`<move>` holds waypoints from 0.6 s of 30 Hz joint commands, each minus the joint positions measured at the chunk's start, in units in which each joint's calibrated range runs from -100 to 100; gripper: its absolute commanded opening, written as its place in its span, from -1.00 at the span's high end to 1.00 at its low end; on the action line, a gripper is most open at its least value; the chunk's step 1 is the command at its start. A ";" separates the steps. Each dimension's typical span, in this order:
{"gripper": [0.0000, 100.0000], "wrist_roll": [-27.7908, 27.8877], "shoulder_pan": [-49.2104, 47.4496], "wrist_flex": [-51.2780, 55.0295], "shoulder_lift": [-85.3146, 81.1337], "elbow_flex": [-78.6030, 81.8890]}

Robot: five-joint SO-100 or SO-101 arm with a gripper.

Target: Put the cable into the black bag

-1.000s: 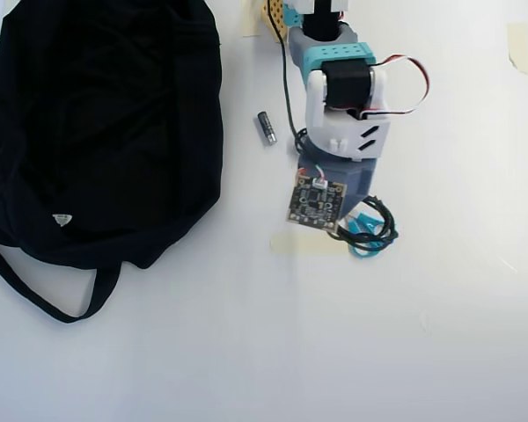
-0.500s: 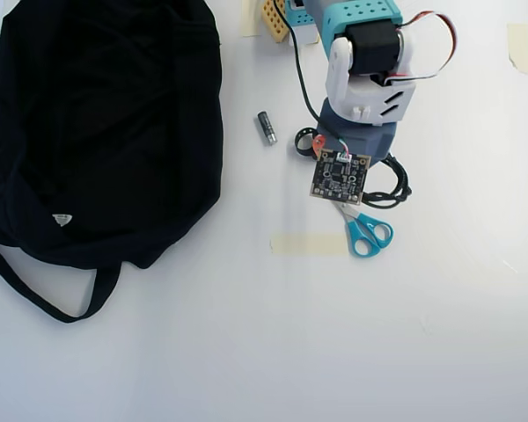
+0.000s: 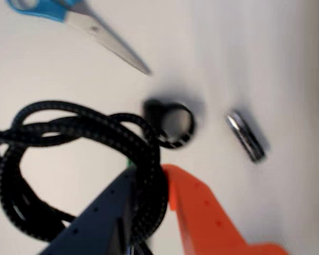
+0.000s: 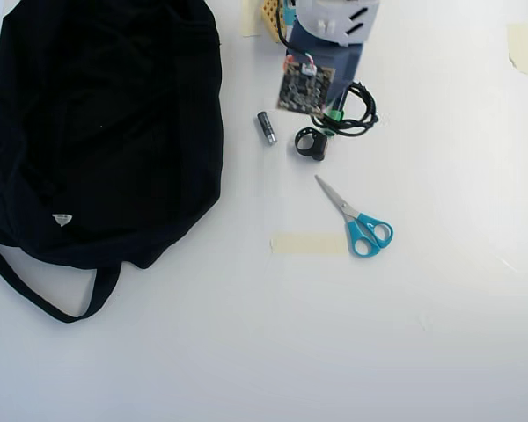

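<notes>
Since a second ago the arm has pulled back toward the top edge of the overhead view, carrying the thin black braided cable up off the blue-handled scissors, which now lie uncovered on the white table. Closest in the wrist view, the gripper is clenched on the cable, one strand pinched between the dark finger and the orange finger, the rest of the coil hanging out to the left of that view. Just beyond the fingertips a small black plastic ring sits on the table, a short grey cylinder to its right, and the scissors' blade further off. From above, wide bare table lies below and to the right of the scissors, with a pale strip of tape beside them. Well apart at the left edge lies the large black fabric bag, its strap looping out below.
</notes>
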 commanded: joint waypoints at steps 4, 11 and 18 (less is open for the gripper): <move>0.96 -0.26 6.39 -0.88 -15.22 9.42; 0.96 -5.03 14.85 -2.52 -18.95 8.70; 0.95 -7.60 24.42 -10.96 -18.04 9.69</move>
